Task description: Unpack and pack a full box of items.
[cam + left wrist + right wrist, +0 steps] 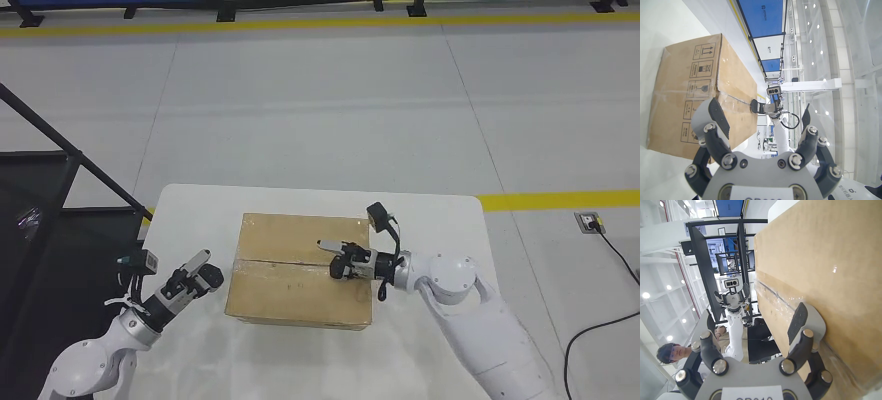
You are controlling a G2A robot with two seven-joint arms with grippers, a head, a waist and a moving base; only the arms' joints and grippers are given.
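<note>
A brown rectangular cardboard box (290, 285) is seen in the top view standing in the middle of a white round-cornered table (440, 215), with its top flaps closed and a strip of clear glossy tape (776, 296) laid along the seam between them. The right gripper (330, 256) is held over the right part of the box's top, just at that seam, with its jaws spread apart. In the right wrist view one black-padded finger (797, 321) is shown lying close along the cardboard; whether it touches cannot be told. The left gripper (205, 268) is held just beside the box's left side, apart from it, and its jaws are likewise spread wide, with nothing between them. In the left wrist view the box's side with black printed handling symbols (700, 72) is turned toward this gripper, and its lower part is partly covered by one finger (718, 117). What is inside the box is hidden by the closed flaps, and in the right wrist view the box is cut off by the frame's edge.
</note>
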